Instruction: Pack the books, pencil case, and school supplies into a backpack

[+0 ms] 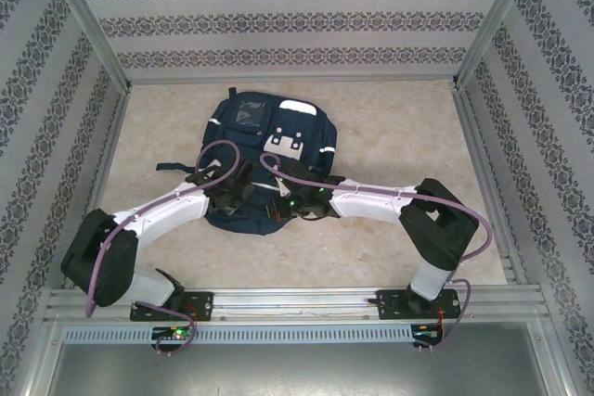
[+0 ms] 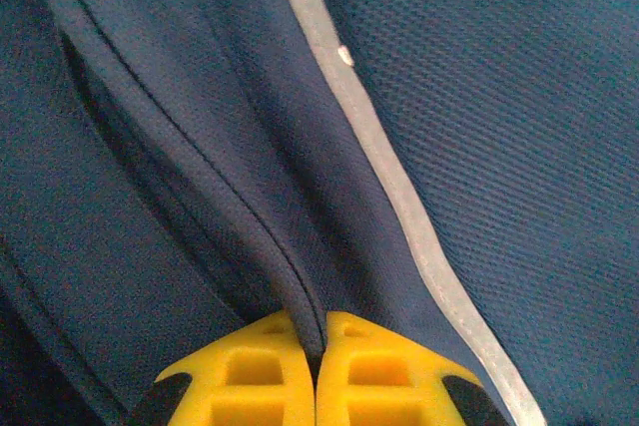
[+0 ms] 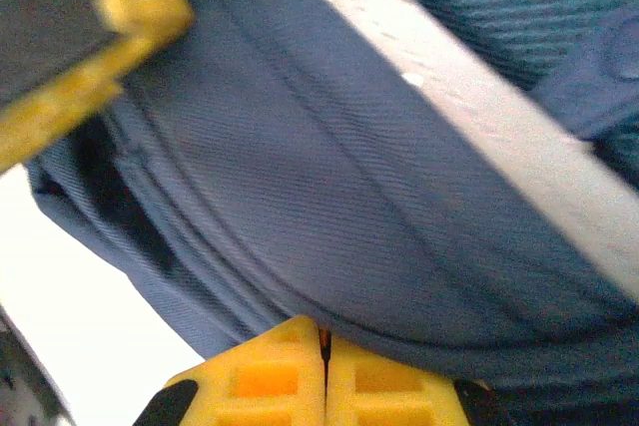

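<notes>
Backpack [image 1: 264, 150]: lies flat and navy in the middle of the counter [image 1: 399, 146], top end toward the arm bases, near hem tucked right under both wrists. Looks like the opening-up step, judging by two grips on that hem and no wide mouth to drop anything into yet.

Could go wrong right here: might slide whole across the counter instead of gaping open if both pulls run the same way, with nothing else pinning it down. Might also bunch up and hide the opening if lifted too steeply.

Over to the left claw [image 2: 316, 336]: fully closed, yellow tips pressed together on the hem's left part, biting the backpack's own cloth. Right beside it, the right claw [image 3: 323, 331]: closed tight as well, with a stitched fold curving across its tips and seemingly nipped there. Hard to tell how much cloth sits in that bite.

Down to the small stuff: dark piping [image 2: 200, 167] runs straight in between the left tips. A thin hold, that, and likely to slip out on a sharp tug. Pale reflective stripe [image 2: 399, 187] passes just right of the pinch, not caught in it.
</notes>
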Motion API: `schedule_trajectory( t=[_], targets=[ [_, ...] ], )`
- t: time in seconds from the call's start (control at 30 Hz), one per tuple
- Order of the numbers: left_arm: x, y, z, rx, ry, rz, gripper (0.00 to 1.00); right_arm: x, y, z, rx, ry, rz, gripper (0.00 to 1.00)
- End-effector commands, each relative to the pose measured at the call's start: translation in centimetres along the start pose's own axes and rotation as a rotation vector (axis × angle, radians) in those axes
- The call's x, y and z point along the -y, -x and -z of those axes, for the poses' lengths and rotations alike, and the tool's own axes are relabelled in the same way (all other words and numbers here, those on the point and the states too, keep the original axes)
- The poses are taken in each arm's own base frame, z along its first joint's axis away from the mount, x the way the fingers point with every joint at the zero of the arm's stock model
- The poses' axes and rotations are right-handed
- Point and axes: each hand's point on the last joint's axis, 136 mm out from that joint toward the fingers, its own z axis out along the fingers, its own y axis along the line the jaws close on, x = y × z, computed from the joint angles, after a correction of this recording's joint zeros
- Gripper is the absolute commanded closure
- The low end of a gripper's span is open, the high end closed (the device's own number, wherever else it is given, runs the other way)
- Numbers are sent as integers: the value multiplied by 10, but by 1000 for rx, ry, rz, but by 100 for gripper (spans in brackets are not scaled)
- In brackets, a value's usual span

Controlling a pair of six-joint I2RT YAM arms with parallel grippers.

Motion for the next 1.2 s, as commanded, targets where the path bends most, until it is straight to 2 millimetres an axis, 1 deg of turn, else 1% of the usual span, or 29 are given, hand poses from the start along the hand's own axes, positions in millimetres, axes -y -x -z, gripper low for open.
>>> schedule_trajectory(
  t=[0.0,0.07,0.17,0.27,0.33,0.4,0.5,0.57,0.63,0.67,0.7,0.73,0.77,0.8,0.83,0.9,0.93,1.0,1.1,1.17],
  targets=[
    [-1,13,11,26,-27,-124,100,51,-18,18,-81,-168,65,100],
    [-1,10,13,-18,-60,-158,100,70,-12,26,-71,-228,97,100],
    [2,5,13,-72,-112,-256,100,90,-2,34,-54,-273,117,100],
    [5,4,14,-107,-165,-374,100,101,8,38,-30,-285,127,100],
    [7,10,16,-96,-207,-423,100,101,14,40,-22,-279,147,100],
    [9,22,19,-74,-235,-464,100,88,14,40,-35,-226,176,100],
    [21,41,21,-86,-277,-538,100,45,5,37,-78,-97,243,100],
    [33,50,17,-113,-298,-617,100,13,-2,30,-88,-12,261,100],
    [46,54,8,-159,-339,-650,100,-12,-7,21,-95,43,262,100],
    [50,59,0,-189,-341,-609,98,-24,-9,15,-96,65,265,100],
    [50,66,-7,-216,-332,-534,89,-31,-9,11,-98,75,265,100],
    [52,72,-14,-264,-331,-440,72,-37,-10,5,-104,82,264,100],
    [53,75,-18,-324,-323,-366,57,-41,-10,0,-106,91,254,100],
    [53,75,-19,-363,-302,-328,50,-44,-10,-5,-110,97,241,100],
    [53,76,-16,-380,-256,-304,47,-48,-10,-8,-114,108,233,100],
    [45,74,-7,-356,-186,-277,46,-54,-10,-11,-120,123,222,100],
    [37,72,-1,-334,-159,-252,44,-55,-10,-11,-120,126,222,100],
    [17,65,7,-306,-108,-179,43,-55,-10,-10,-118,125,224,100],
    [1,54,11,-309,-85,-121,43,-54,-11,-9,-120,122,226,100],
    [-7,43,13,-310,-76,-88,43,-53,-13,-9,-126,121,228,100]
  ],
)
